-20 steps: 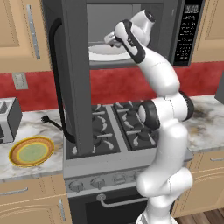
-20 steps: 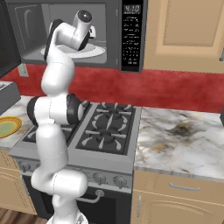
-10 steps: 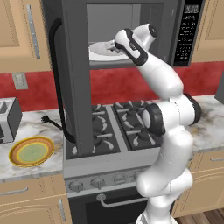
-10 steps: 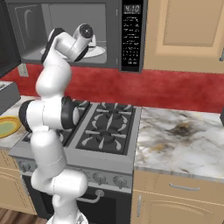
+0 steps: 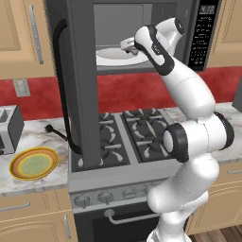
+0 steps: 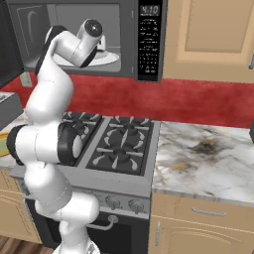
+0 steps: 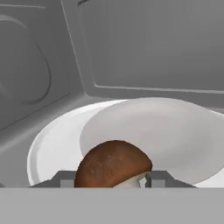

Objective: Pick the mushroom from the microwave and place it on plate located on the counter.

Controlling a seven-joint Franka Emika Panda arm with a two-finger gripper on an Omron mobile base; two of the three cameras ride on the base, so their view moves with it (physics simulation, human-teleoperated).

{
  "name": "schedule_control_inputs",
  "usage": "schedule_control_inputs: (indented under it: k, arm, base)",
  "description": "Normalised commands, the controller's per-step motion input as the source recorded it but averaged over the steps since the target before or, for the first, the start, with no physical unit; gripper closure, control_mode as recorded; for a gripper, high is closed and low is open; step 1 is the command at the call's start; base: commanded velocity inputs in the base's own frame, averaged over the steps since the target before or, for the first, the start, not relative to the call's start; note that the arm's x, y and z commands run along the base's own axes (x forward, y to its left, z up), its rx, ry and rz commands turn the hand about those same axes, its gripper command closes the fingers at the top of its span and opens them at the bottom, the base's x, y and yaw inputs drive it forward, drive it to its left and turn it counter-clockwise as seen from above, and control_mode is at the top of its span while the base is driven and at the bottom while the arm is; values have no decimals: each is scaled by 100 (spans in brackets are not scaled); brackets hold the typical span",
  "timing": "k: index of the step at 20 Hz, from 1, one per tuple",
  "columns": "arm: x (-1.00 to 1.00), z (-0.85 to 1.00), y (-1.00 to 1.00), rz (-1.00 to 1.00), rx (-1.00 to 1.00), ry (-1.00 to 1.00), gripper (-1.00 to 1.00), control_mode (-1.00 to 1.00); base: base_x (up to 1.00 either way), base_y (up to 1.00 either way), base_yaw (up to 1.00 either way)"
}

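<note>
Arm now reaching into the microwave (image 5: pixel 142 28) cavity, pincer (image 7: pixel 113 180) clenched on the mushroom (image 7: pixel 113 165) above white plate (image 7: pixel 144 140).

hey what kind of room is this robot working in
A home-style kitchen, rendered in simulation. A gas stove sits under an open microwave, with a marbled counter over wooden cabinets and a red backsplash.

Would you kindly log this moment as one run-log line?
phase: grasp | gripper: in microwave, fingers flanking mushroom | mushroom over white plate | target plate: on counter
</note>
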Motion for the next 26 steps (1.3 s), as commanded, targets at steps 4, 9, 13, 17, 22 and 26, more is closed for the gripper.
schedule_control_inputs:
  k: [4, 9, 13, 17, 22, 26]
  arm:
    - [-100, 18, -3, 0, 0, 14, 100, -100]
    - [-100, 1, -1, 0, 0, 18, 100, -100]
    - [-100, -18, 0, 0, 0, 17, 100, -100]
    - [-100, -62, 0, 0, 0, 6, 100, -100]
    - [-87, -97, 1, 4, 0, -3, 100, -100]
    - [-49, -100, 8, 9, 0, -6, 100, -100]
  base:
    - [0, 0, 0]
    - [0, 0, 0]
    - [0, 0, 0]
    - [0, 0, 0]
    - [0, 0, 0]
    - [0, 0, 0]
